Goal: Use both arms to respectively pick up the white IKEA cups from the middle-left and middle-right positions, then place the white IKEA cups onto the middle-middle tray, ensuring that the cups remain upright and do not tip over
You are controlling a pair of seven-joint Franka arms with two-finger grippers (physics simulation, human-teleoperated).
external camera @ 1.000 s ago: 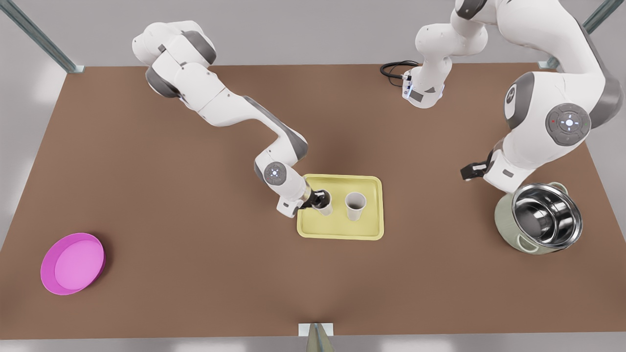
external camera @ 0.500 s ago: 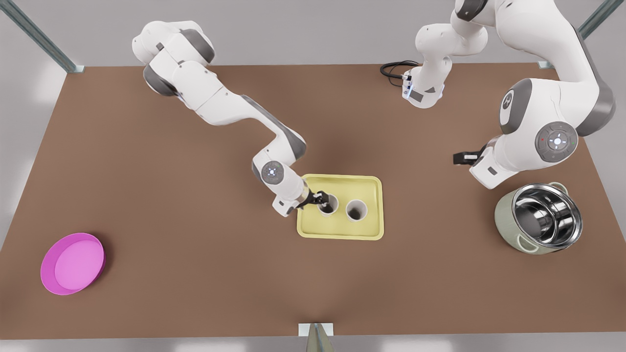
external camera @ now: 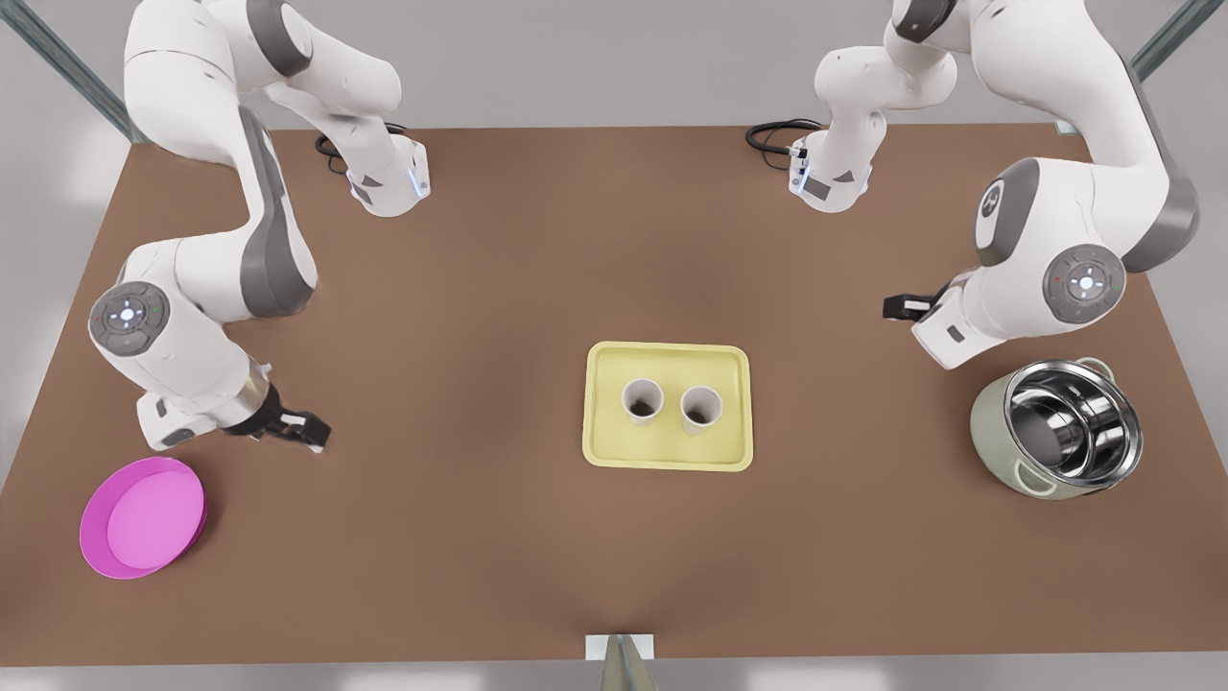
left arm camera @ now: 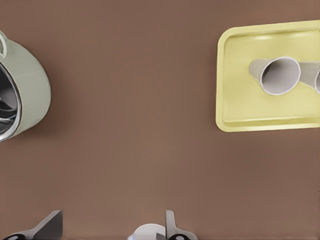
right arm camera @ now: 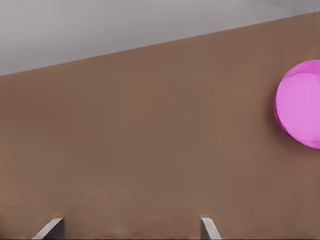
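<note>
Two white cups [external camera: 642, 400] [external camera: 700, 409] stand upright side by side on the pale yellow tray [external camera: 667, 365] at the table's middle. The left wrist view has one cup [left arm camera: 279, 76] on the tray [left arm camera: 240, 100] and the edge of the other cup [left arm camera: 317, 80]. My left gripper [external camera: 902, 307] [left arm camera: 110, 231] hangs open and empty at the front view's right, well away from the tray and near the pot. My right gripper [external camera: 307, 429] [right arm camera: 129, 231] is open and empty at the front view's left, close to the pink dish.
A steel pot [external camera: 1060, 427] [left arm camera: 20, 90] sits at the front view's right, just below the left arm. A round pink dish [external camera: 142, 516] [right arm camera: 300, 102] lies near the front-left corner. Black cables [external camera: 772, 134] lie by the arm bases at the back.
My right gripper let go of the cup on the tray and swung far away to the front view's left, beside the pink dish. The left arm drew back slightly. Both cups stay upright.
</note>
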